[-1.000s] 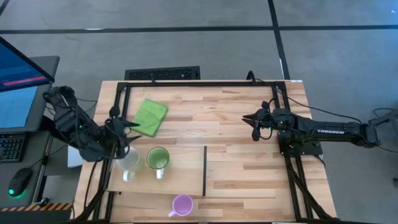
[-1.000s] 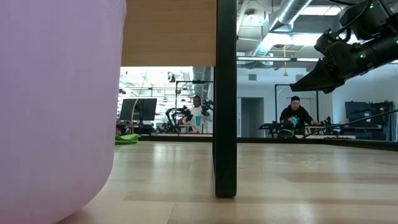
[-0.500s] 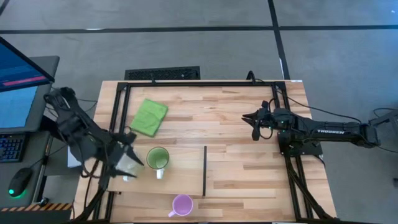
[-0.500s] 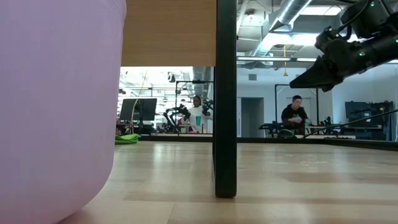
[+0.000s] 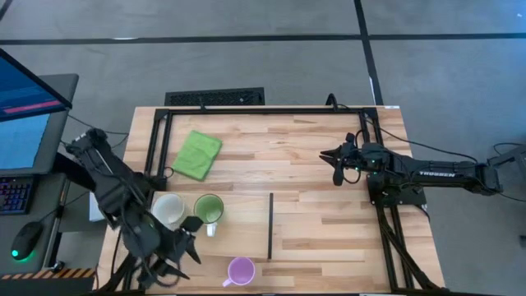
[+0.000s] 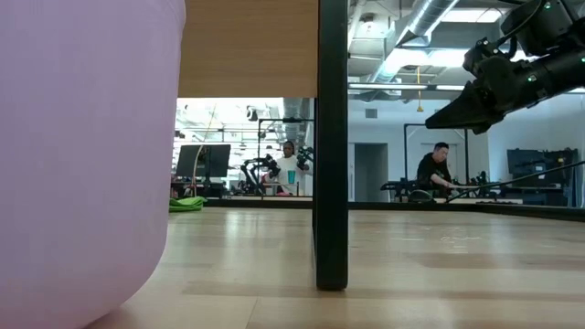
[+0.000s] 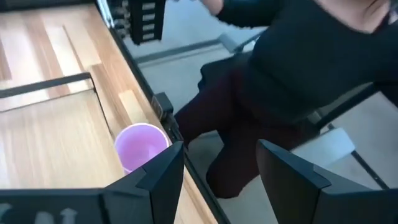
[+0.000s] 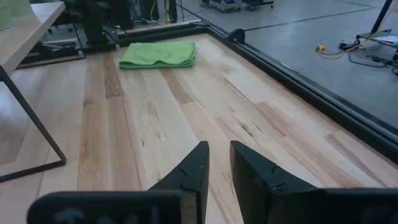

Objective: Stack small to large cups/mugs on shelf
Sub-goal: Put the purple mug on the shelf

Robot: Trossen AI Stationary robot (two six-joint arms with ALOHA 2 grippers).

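A white mug [image 5: 168, 210] and a green mug [image 5: 209, 209] stand side by side on the pale shelf board [image 5: 238, 230], which is raised on a dark frame [image 6: 331, 146]. A light purple mug [image 5: 241, 270] stands on the tabletop at the near edge, and it shows again in the left wrist view [image 7: 142, 143] and the low view [image 6: 82, 155]. My left gripper [image 5: 191, 241] hovers open over the shelf's near edge, left of the purple mug, and holds nothing [image 7: 221, 177]. Over the right half of the table my right gripper [image 5: 335, 171] hangs still, its fingers [image 8: 194, 165] a narrow gap apart with nothing between them.
A folded green cloth [image 5: 199, 154] lies at the far left of the table. A dark frame rail [image 5: 263, 110] runs round the tabletop. A person in dark clothes [image 7: 298, 81] is just beyond the near edge, close to the purple mug. Bare wood [image 5: 320, 230] lies right of the shelf.
My left gripper has swung from above the white mug toward the table's near edge, turning as it went, and now points toward the purple mug. Its fingers have stayed open. The mugs stand where they were.
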